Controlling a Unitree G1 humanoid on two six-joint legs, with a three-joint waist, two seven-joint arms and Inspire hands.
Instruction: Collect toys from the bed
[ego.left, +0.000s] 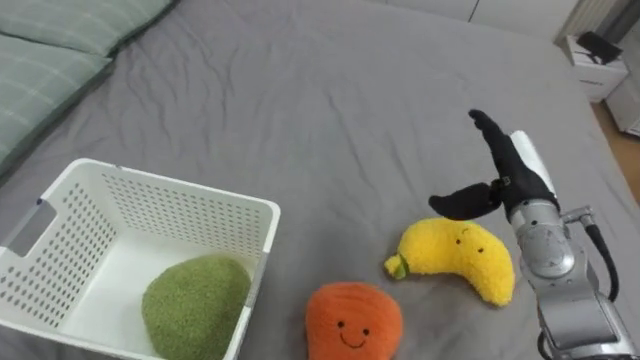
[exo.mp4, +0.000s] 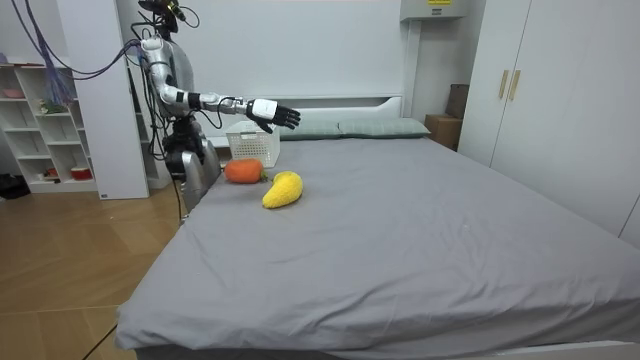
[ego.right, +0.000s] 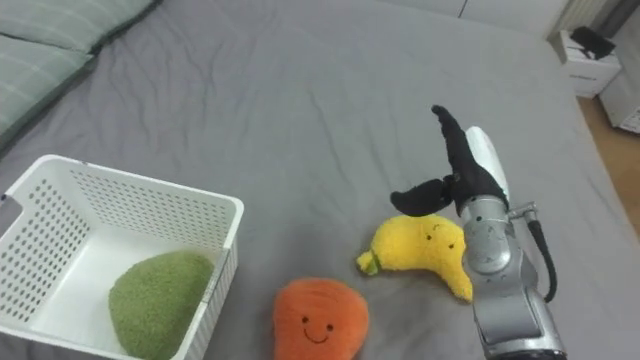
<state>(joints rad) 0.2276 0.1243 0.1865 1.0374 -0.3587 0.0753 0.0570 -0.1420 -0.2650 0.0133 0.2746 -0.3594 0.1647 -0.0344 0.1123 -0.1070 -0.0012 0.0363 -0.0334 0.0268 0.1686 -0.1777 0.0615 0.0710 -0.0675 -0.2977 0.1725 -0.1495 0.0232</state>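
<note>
Standing at the side of a grey bed (ego.left: 330, 90) near its pillows (ego.left: 50, 55), a humanoid robot reaches its right arm out over the cover. Its right hand (ego.left: 508, 180) is held out level, well above a yellow banana-shaped plush toy (ego.left: 460, 255), fingers straight and thumb spread wide, holding nothing. The banana lies flat on the cover, and an orange round plush toy (ego.left: 352, 318) with a stitched smile sits just beside it, closer to the robot. To the robot's left stands a white perforated basket (ego.left: 190, 215), which already holds a green plush toy (ego.left: 195, 295). Two toys appear left to collect, and the banana looks like the next one. Several things could go wrong from here. The soft plush may squash and slip out if the fingers close on too little of it. A hand coming down off-centre could nudge the banana away across the smooth cover. Carrying it leftward, a low arm might knock the orange toy towards the edge of the bed, or catch the light basket's wall and tip it.
</note>
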